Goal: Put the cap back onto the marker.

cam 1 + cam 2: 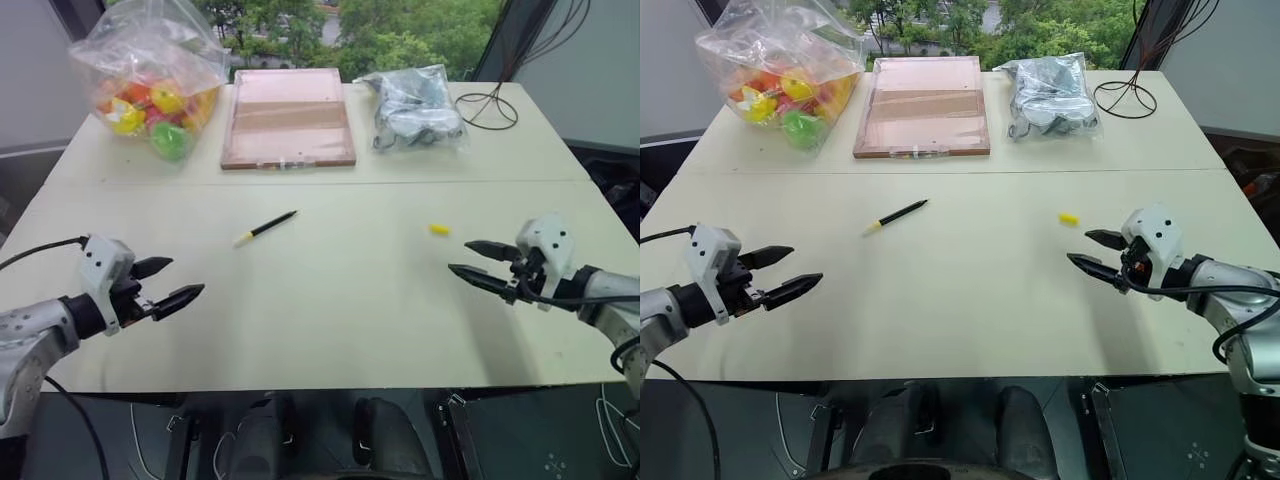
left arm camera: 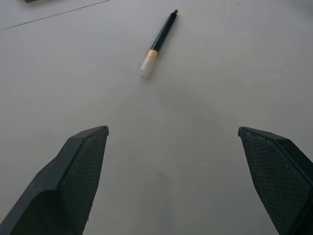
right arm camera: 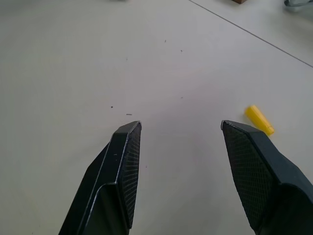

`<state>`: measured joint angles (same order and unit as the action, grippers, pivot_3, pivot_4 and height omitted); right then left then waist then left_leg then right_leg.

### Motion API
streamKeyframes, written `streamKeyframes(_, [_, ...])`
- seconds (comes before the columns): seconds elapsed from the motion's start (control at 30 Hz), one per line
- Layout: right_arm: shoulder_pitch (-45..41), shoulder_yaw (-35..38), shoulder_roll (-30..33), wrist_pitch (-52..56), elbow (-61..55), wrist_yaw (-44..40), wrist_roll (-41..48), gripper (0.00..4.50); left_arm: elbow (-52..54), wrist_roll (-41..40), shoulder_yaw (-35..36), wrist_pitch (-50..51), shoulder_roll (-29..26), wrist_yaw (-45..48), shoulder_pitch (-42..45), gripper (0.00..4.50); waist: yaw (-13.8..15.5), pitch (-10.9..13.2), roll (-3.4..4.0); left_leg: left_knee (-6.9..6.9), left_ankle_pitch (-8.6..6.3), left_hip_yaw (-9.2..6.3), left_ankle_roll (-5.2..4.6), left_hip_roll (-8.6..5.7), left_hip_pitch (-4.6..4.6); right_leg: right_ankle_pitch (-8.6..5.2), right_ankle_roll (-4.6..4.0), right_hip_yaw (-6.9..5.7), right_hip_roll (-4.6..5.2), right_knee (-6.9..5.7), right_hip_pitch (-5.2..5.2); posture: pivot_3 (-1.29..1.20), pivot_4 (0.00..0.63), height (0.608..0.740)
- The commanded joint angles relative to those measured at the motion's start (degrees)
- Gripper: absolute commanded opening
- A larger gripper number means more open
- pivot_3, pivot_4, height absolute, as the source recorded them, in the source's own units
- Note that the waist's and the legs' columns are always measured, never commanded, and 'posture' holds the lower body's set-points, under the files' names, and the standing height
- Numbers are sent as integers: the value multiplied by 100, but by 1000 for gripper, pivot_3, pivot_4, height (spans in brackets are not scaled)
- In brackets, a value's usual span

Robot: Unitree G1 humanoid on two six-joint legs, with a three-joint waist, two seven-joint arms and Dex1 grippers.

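Your left gripper (image 1: 172, 283) hovering wide open, slim black marker (image 1: 266, 228) lying ahead toward centre, your right gripper (image 1: 472, 262) gaping empty, tiny yellow plastic cap (image 1: 439, 230) resting just beyond its fingertips.

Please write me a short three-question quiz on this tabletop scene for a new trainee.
1. True or false: the cap is already fitted on the marker.
2. Which gripper is nearer the cap? A) the left gripper B) the right gripper C) both are equally near
3. Fill in: at the table's far edge, a flat wooden tray lies between a clear bag of colourful toys and a clear bag of ____ parts.

Key
1. False: the cap lies apart from the marker on the table.
2. B.
3. Grey; what the parts are cannot be told.
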<state>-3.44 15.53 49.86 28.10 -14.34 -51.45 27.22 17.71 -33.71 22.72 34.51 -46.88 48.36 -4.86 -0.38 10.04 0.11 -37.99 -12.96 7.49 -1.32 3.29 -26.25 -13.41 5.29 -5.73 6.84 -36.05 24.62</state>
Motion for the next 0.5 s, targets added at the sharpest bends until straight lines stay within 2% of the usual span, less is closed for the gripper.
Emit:
streamKeyframes(0.03, [8, -7, -50, -77, -155, 29, -31, 2676, 174, -14, -5, -47, 11, -27, 62, 4453, -5, 0, 0, 0, 0, 0, 0, 0, 0, 0, 0, 0, 0, 0, 0, 0, 150, 740])
streamKeyframes(0.5, [-134, -108, -113, -42, -202, 185, -27, 2676, -32, 43, -51, -150, 74, -36, 368, 4453, -8, 0, 0, 0, 1, 2, -1, 0, 0, 1, 1, 0, 0, -1, 0, 0, 150, 740])
